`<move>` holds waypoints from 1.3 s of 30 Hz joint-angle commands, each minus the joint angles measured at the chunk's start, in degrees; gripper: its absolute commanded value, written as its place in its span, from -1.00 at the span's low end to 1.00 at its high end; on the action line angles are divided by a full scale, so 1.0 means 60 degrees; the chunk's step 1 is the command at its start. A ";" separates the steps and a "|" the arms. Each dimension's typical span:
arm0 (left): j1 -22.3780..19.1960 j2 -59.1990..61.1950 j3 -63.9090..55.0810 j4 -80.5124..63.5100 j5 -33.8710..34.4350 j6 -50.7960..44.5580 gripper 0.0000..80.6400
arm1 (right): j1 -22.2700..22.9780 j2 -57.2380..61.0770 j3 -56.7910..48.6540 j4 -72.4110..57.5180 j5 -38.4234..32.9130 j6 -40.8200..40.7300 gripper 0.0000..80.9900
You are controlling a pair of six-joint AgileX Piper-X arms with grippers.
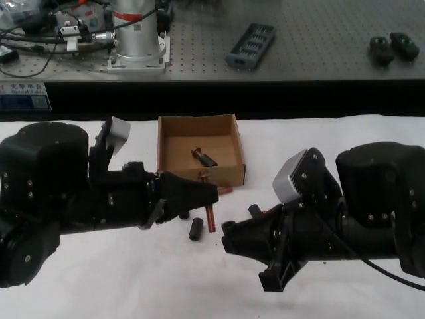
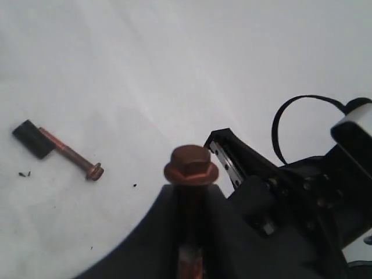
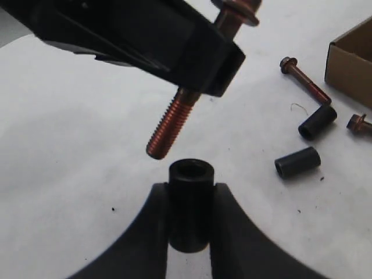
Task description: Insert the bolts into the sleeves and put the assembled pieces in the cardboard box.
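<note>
My left gripper [image 2: 190,195] is shut on a copper bolt [image 2: 190,165], gripping the shank just under its hex head. My right gripper [image 3: 190,200] is shut on a black sleeve [image 3: 190,174] whose bore faces the bolt. The bolt's threaded tip [image 3: 158,148] hangs just short of the sleeve's mouth, slightly off to one side. Both grippers meet in front of the cardboard box [image 1: 174,171], the left gripper [image 1: 209,194] above the right gripper [image 1: 229,232]. One assembled piece [image 1: 204,157] lies inside the box.
Two loose sleeves [image 3: 317,122] [image 3: 297,163] and two loose bolts [image 3: 305,81] [image 3: 359,123] lie on the white cloth beside the box corner [image 3: 351,58]. Another bolt with a sleeve beside it [image 2: 58,150] lies on the cloth farther off.
</note>
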 commanded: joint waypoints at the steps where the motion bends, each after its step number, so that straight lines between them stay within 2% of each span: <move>1: -0.0023 -0.0018 -0.0091 -0.0523 0.0143 0.0183 -0.98 | -0.0011 -0.0145 -0.0006 -0.0167 -0.0189 0.0009 -0.98; 11: -0.0023 -0.0018 -0.0091 -0.0676 -0.0298 0.1069 -0.98 | -0.0011 -0.0145 -0.0006 -0.0167 -0.0189 0.0208 -0.98; 15: -0.0023 -0.0018 -0.0091 -0.0676 -0.0871 0.1434 -0.98 | -0.0011 -0.0145 -0.0006 -0.0167 -0.0211 0.0228 -0.98; 19: -0.0023 -0.0018 -0.0091 -0.0729 -0.1216 0.1492 -0.98 | -0.0011 -0.0145 0.0017 -0.0504 -0.0493 0.0785 -0.98; 33: -0.0023 -0.0018 -0.0091 -0.1896 -0.1170 0.1452 -0.98 | -0.0011 0.0046 0.0090 -0.1158 -0.0490 0.1434 -0.98; 39: -0.0041 -0.0018 -0.0091 -0.1896 -0.0615 0.1408 -0.98 | -0.0011 0.0046 0.0090 -0.1224 -0.0490 0.1500 -0.98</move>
